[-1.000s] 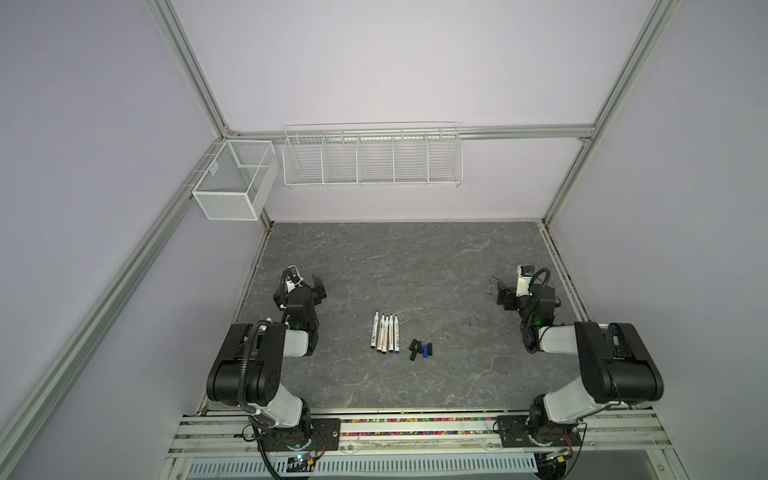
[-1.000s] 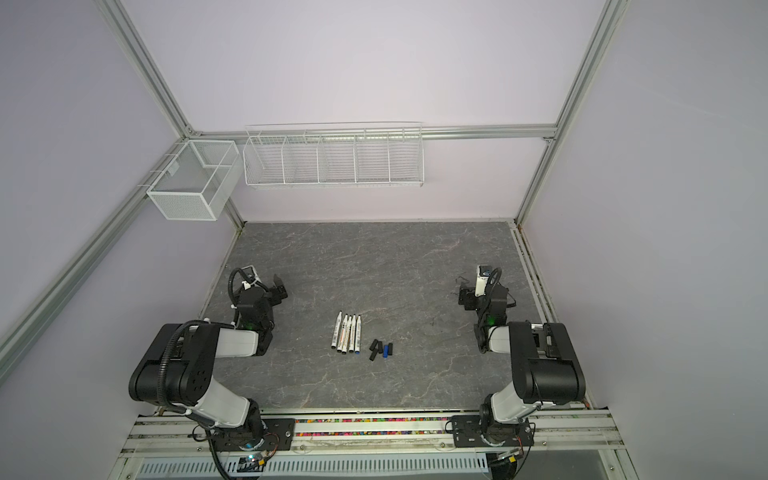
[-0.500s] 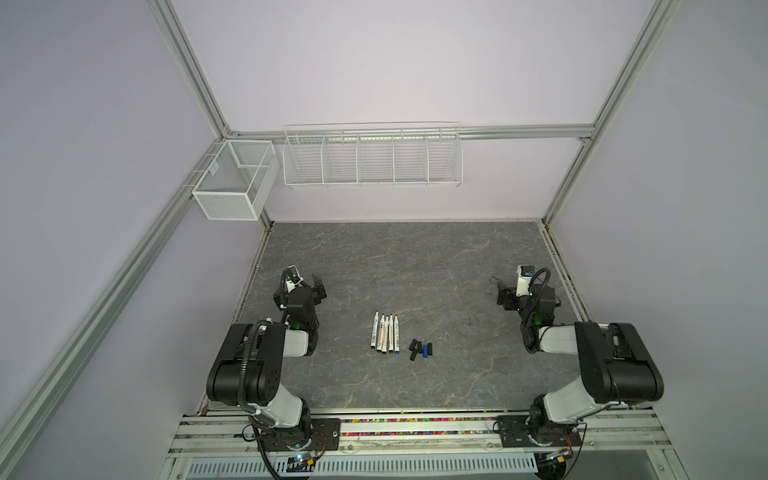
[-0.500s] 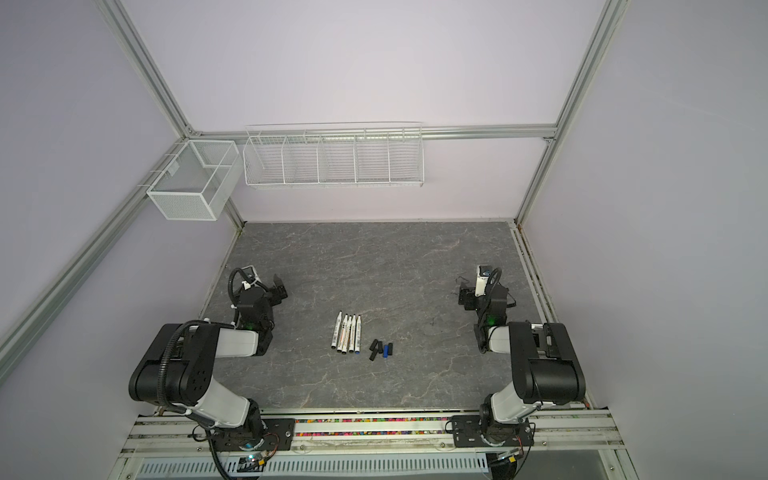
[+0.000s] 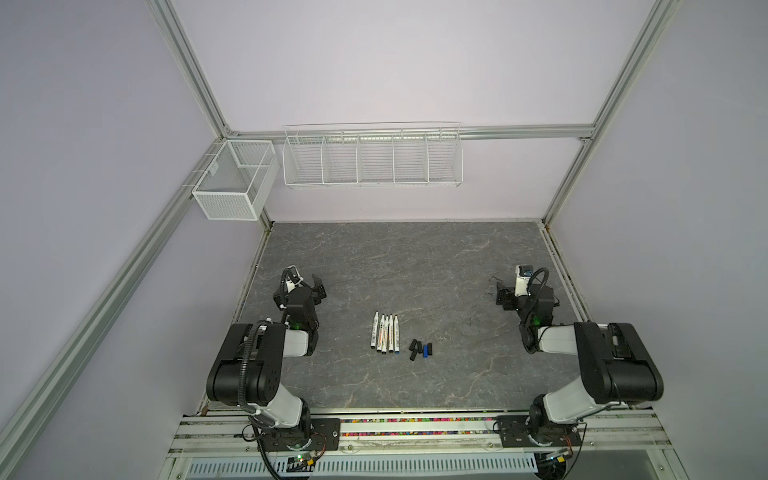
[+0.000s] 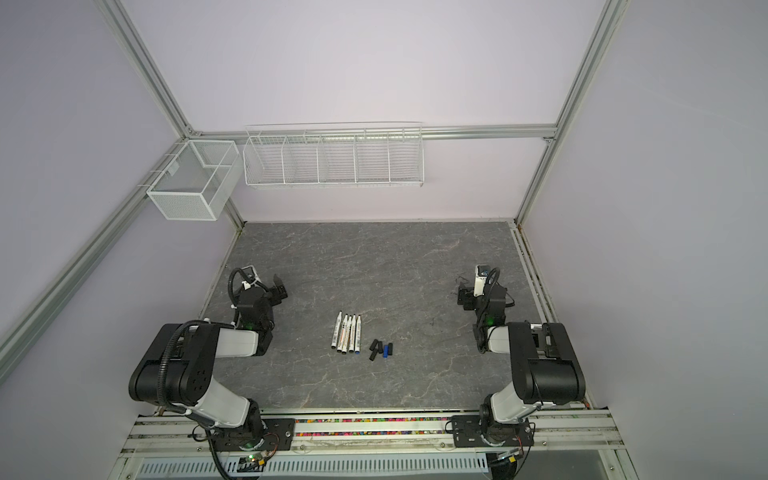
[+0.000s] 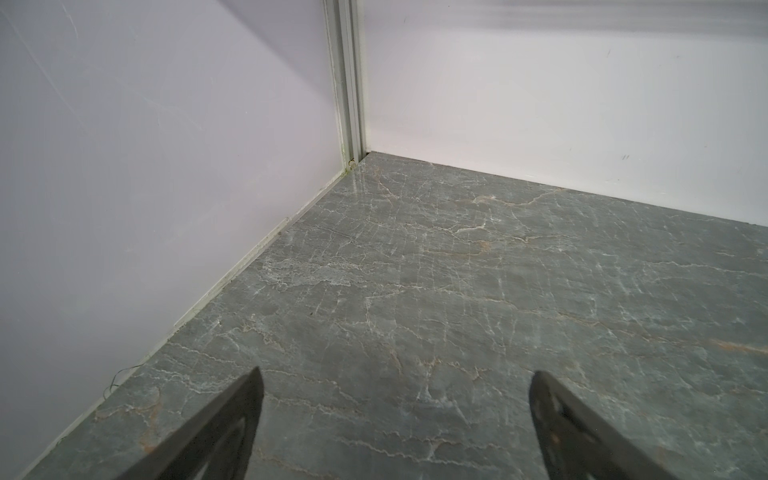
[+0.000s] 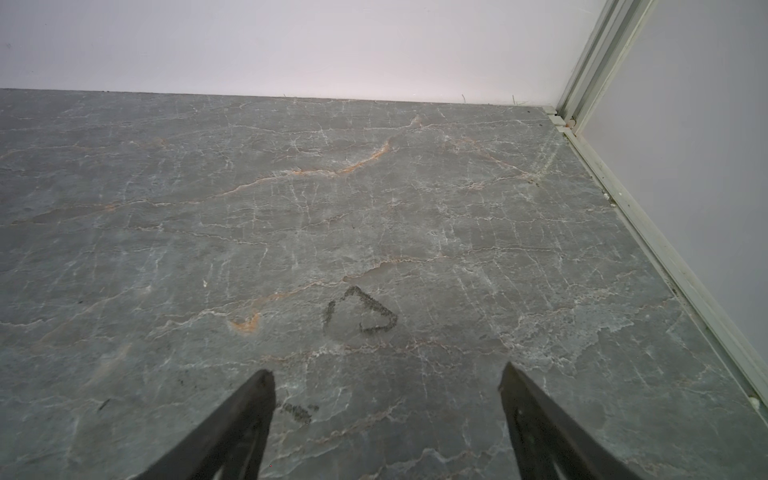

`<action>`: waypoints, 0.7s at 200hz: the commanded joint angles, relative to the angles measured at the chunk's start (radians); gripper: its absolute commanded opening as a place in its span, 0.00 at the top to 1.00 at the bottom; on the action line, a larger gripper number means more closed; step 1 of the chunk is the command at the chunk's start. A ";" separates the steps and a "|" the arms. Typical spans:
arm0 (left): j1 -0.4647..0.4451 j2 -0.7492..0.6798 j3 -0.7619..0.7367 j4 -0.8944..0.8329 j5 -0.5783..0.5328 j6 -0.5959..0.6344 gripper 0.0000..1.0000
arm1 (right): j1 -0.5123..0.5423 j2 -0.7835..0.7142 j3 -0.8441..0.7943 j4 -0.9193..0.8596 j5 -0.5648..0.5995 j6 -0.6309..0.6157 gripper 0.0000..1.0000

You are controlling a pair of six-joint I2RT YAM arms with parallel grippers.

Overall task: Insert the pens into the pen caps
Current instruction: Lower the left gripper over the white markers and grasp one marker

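Seemingly nothing moved; only both top views show pens, caps.

Soft, even light falls over my tabletop; shadows on it are faint. At its far left corner a pale sheen shows in my left wrist view. Walls above it look nearly washed out.
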 commanded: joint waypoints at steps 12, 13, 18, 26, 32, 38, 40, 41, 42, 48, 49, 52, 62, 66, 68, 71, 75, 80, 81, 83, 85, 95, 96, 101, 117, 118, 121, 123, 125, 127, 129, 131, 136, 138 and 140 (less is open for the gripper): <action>0.007 -0.019 -0.011 -0.011 0.011 0.020 0.01 | -0.008 -0.022 -0.013 0.009 -0.005 -0.009 0.12; 0.007 -0.019 -0.011 -0.011 0.011 0.020 0.00 | -0.008 -0.022 -0.013 0.009 -0.005 -0.008 0.12; 0.007 -0.019 -0.010 -0.011 0.011 0.020 0.00 | -0.008 -0.023 -0.013 0.007 -0.006 -0.008 0.12; 0.007 -0.019 -0.010 -0.012 0.011 0.020 0.00 | -0.008 -0.022 -0.013 0.007 -0.005 -0.008 0.11; 0.007 -0.019 -0.010 -0.011 0.011 0.020 0.00 | -0.008 -0.022 -0.012 0.007 -0.006 -0.009 0.12; 0.007 -0.019 -0.010 -0.012 0.010 0.020 0.00 | -0.007 -0.024 -0.012 0.004 -0.005 -0.009 0.12; 0.007 -0.019 -0.010 -0.012 0.011 0.020 0.00 | -0.008 -0.023 -0.011 0.004 -0.006 -0.009 0.12; 0.007 -0.019 -0.011 -0.012 0.011 0.020 0.00 | -0.008 -0.023 -0.012 0.004 -0.006 -0.009 0.12; 0.007 -0.019 -0.010 -0.012 0.011 0.020 0.00 | -0.007 -0.023 -0.012 0.004 -0.006 -0.009 0.12; 0.007 -0.019 -0.011 -0.011 0.011 0.020 0.00 | -0.008 -0.024 -0.012 0.005 -0.005 -0.009 0.12; 0.007 -0.019 -0.011 -0.011 0.011 0.020 0.00 | -0.007 -0.024 -0.013 0.005 -0.005 -0.010 0.11; 0.007 -0.020 -0.011 -0.006 0.014 0.024 0.00 | -0.006 -0.024 -0.012 0.009 -0.006 -0.013 0.11; -0.004 -0.052 0.011 -0.076 0.045 0.048 0.00 | -0.001 -0.040 0.004 -0.035 -0.015 -0.024 0.06; -0.005 -0.070 0.023 -0.118 0.072 0.062 0.00 | 0.003 -0.052 0.013 -0.061 -0.021 -0.032 0.05; -0.006 -0.078 0.030 -0.129 0.085 0.072 0.00 | 0.006 -0.057 0.019 -0.072 -0.024 -0.037 0.05; -0.010 -0.089 0.041 -0.154 0.094 0.082 0.00 | 0.009 -0.064 0.034 -0.096 -0.034 -0.047 0.03; -0.018 -0.106 0.066 -0.216 0.088 0.087 0.00 | 0.014 -0.077 0.065 -0.168 -0.048 -0.061 0.02; -0.031 -0.125 0.104 -0.302 0.078 0.096 0.00 | 0.022 -0.094 0.132 -0.307 -0.076 -0.077 0.03; -0.033 -0.129 0.114 -0.321 0.077 0.097 0.00 | 0.023 -0.095 0.147 -0.323 -0.081 -0.079 0.04; -0.036 -0.137 0.130 -0.351 0.077 0.102 0.00 | 0.026 -0.096 0.177 -0.380 -0.089 -0.081 0.05; -0.039 -0.143 0.148 -0.387 0.079 0.106 0.00 | 0.030 -0.095 0.206 -0.436 -0.096 -0.083 0.06; -0.047 -0.163 0.236 -0.532 0.098 0.119 0.00 | 0.045 -0.075 0.332 -0.627 -0.122 -0.091 0.12; -0.047 -0.163 0.243 -0.543 0.100 0.117 0.00 | 0.047 -0.071 0.340 -0.633 -0.123 -0.092 0.12; -0.048 -0.167 0.284 -0.603 0.109 0.109 0.00 | 0.059 -0.061 0.375 -0.672 -0.111 -0.094 0.12; -0.051 -0.161 0.373 -0.706 0.109 0.047 0.00 | 0.119 -0.067 0.393 -0.624 -0.043 -0.019 0.12; -0.052 -0.161 0.378 -0.713 0.108 0.042 0.00 | 0.122 -0.068 0.392 -0.619 -0.038 -0.010 0.12; -0.053 -0.159 0.393 -0.733 0.106 0.022 0.00 | 0.131 -0.070 0.392 -0.606 -0.032 0.019 0.12; -0.055 -0.159 0.404 -0.751 0.107 0.009 0.00 | 0.136 -0.069 0.395 -0.599 -0.031 0.032 0.12; -0.056 -0.158 0.412 -0.769 0.109 -0.004 0.00 | 0.143 -0.067 0.398 -0.595 -0.031 0.049 0.12; -0.058 -0.158 0.423 -0.784 0.110 -0.019 0.00 | 0.150 -0.065 0.403 -0.592 -0.031 0.067 0.12; -0.059 -0.157 0.433 -0.801 0.114 -0.031 0.00 | 0.157 -0.062 0.409 -0.591 -0.029 0.079 0.12; -0.061 -0.156 0.441 -0.816 0.115 -0.046 0.00 | 0.163 -0.059 0.416 -0.594 -0.026 0.094 0.12; -0.069 -0.155 0.460 -0.856 0.126 -0.075 0.00 | 0.187 -0.047 0.437 -0.607 -0.006 0.121 0.12; -0.071 -0.155 0.468 -0.874 0.129 -0.089 0.00 | 0.198 -0.042 0.448 -0.613 0.002 0.131 0.12; -0.076 -0.154 0.475 -0.888 0.132 -0.098 0.00 | 0.205 -0.037 0.457 -0.620 0.009 0.138 0.12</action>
